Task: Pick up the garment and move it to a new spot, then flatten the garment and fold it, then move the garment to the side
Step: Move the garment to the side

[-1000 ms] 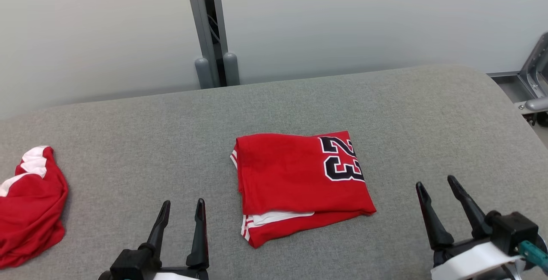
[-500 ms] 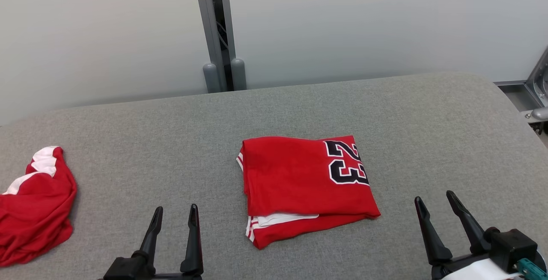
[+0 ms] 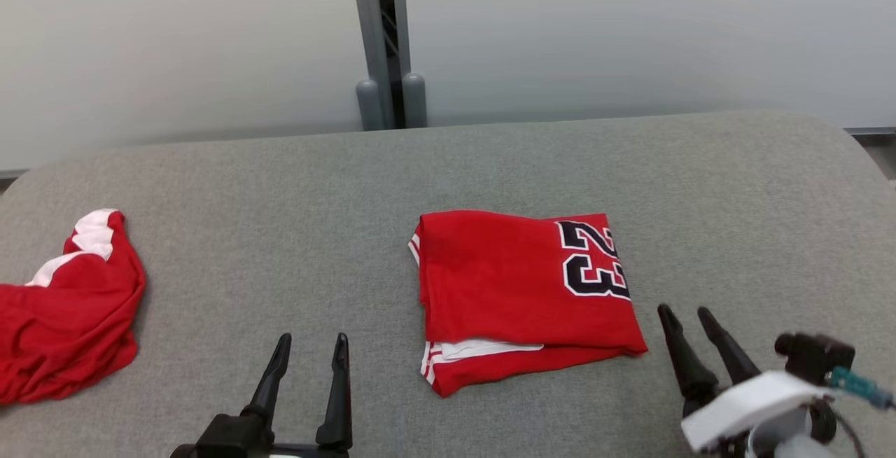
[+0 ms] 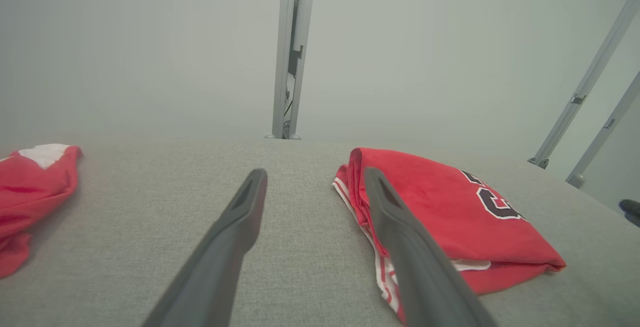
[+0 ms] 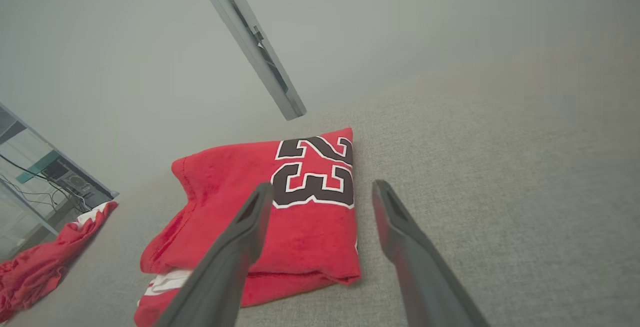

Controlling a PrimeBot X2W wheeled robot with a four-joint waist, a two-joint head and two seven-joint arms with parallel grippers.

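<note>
Red folded garment (image 3: 525, 290) lies mid-table, long axis roughly left-right. Black "23" sits at its far-right corner, reading far to near; white trim shows at the near-left corner. Left gripper (image 3: 312, 340) is near-left of it, right gripper (image 3: 682, 312) just off its near-right corner. Both have fingers apart, holding nothing. Grey fabric table (image 3: 280, 185). Crumpled red cloth (image 3: 63, 318) at the left edge. Pale wall and grey metal post (image 3: 381, 38) behind.

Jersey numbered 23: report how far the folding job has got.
Done: the jersey lies folded on the table. In hand: nothing; the left gripper and right gripper sit beside it, fingers open, empty. Left: moving it to the side.
</note>
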